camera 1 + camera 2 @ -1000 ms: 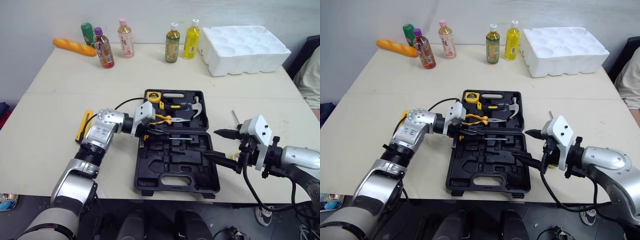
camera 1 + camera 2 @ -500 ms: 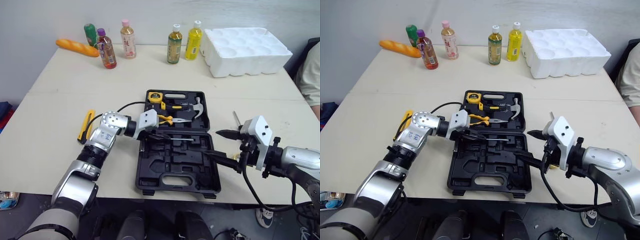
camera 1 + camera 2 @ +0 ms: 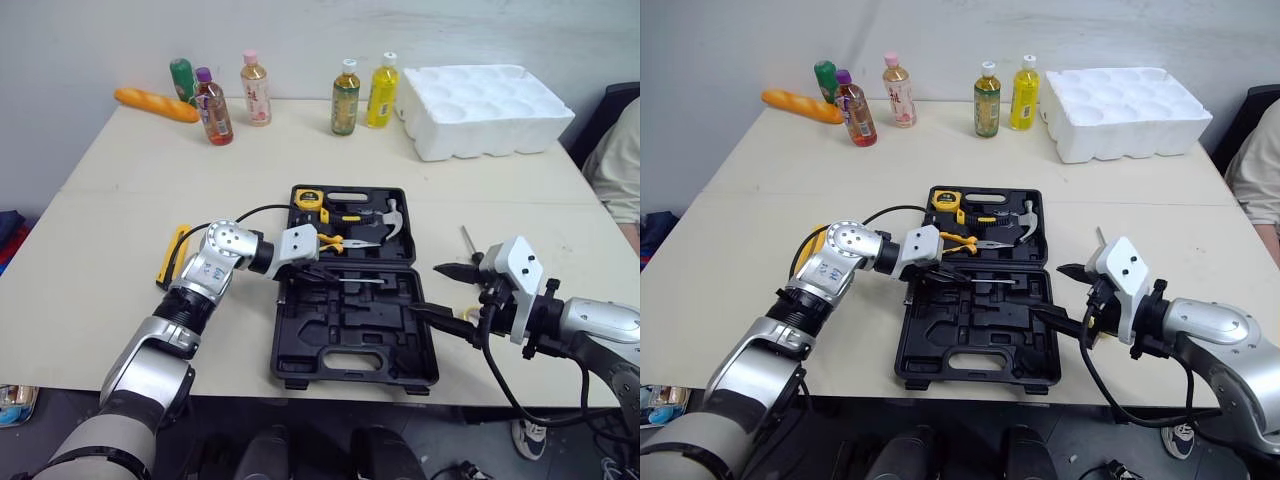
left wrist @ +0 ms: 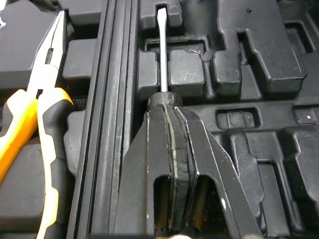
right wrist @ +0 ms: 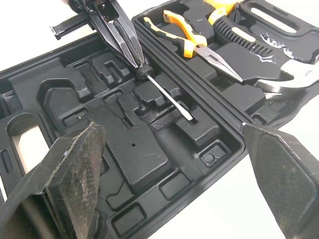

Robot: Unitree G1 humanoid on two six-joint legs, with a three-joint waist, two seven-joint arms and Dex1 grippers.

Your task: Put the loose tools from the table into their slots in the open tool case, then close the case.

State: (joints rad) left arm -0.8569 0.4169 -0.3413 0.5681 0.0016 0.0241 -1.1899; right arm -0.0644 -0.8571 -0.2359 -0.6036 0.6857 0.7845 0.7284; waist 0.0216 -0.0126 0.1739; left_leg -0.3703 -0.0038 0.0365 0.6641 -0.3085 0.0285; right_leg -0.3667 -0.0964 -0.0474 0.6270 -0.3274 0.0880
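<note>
Lying side to side in the open tool case (image 3: 345,345), a flat-blade screwdriver (image 4: 162,50) has its long axis parallel to the hinge. Its tip points to the robot's right and its handle to the left. The thin shaft sits in a narrow groove in the near half of the case, just beside the hinge ridge. The left gripper (image 4: 167,107) is pressing down on the handle end, fingers shut together on top of it, just at the shaft's black collar.

The right gripper (image 3: 424,288) hovers at the case's right edge with its two fingers spread wide apart, holding nothing.

The far half of the case holds yellow-handled pliers (image 3: 335,240), a hammer (image 3: 385,222) and a yellow tape measure (image 3: 307,199).

On the table, a yellow-and-black tool (image 3: 172,255) lies left of the case, and a thin metal tool (image 3: 467,240) lies to its right.

Five bottles (image 3: 345,98), a bread loaf (image 3: 155,103) and a white foam tray (image 3: 485,108) stand along the far edge. The bottle labels are too small to read.
</note>
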